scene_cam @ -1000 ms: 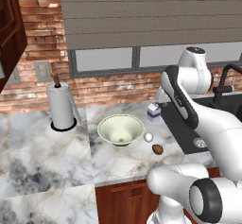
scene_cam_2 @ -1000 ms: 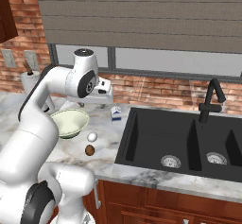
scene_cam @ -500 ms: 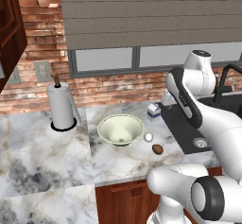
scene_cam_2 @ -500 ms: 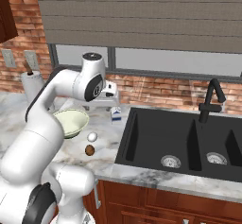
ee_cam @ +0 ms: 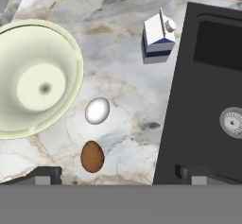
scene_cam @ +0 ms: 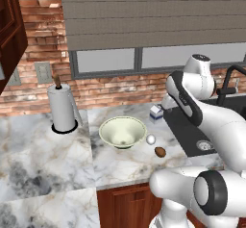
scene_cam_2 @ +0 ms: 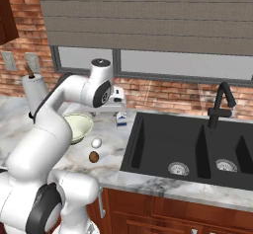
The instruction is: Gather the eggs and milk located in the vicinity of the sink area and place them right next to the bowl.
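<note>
Gripper (ee_cam: 118,173) is hanging wide open w/ nothing in it, above the counter (ee_cam: 123,90). 2 eggs, white egg (ee_cam: 97,110) & brown egg (ee_cam: 92,156), are lying just beside the bowl (ee_cam: 35,79). Milk (ee_cam: 156,41) is standing near the sink (ee_cam: 208,100) edge, apart from the bowl.

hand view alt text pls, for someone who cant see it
Looking down on a marble counter: a wide pale cream-green bowl at left, a small white egg and a brown egg just beside it. A white gable-top milk carton with a blue band stands farther off, by the black sink basin at right.
</note>
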